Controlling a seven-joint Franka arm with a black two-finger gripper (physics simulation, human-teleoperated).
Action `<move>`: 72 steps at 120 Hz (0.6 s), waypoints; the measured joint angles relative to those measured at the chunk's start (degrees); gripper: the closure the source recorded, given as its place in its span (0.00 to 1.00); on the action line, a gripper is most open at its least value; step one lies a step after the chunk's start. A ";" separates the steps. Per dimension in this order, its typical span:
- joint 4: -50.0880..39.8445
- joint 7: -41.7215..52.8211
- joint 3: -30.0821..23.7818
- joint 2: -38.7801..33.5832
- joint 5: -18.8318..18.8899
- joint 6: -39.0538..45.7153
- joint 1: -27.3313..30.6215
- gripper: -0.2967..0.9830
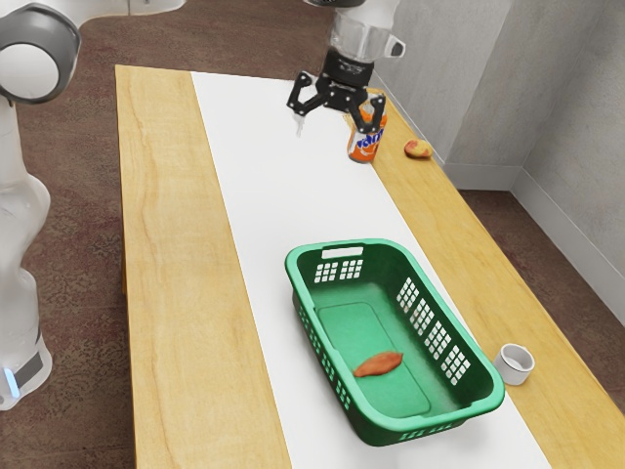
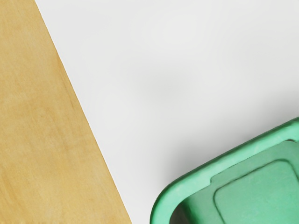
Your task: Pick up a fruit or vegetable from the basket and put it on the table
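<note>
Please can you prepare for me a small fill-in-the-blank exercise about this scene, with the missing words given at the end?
1. The basket has the colour ____.
2. The sweet potato lies ____ the basket, not outside it.
3. The gripper holds nothing and is ____, not shut.
4. The Fanta can stands ____, not on its side.

Missing words: green; inside; open; upright.

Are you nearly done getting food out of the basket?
I can't tell if anything's done: a reddish-yellow fruit is on the table, but maybe it started there. My open fingers hold nothing. An orange vegetable lies in the green basket; if that's my pick, lifting and placing it are left.
</note>
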 joint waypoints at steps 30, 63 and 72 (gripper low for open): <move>1.39 -21.69 -0.23 -0.72 -0.19 6.94 -6.73 0.23; 3.12 -9.35 -0.38 0.01 -4.85 9.20 -15.07 0.23; 3.32 -3.39 -1.37 1.55 -6.04 9.72 -15.02 0.23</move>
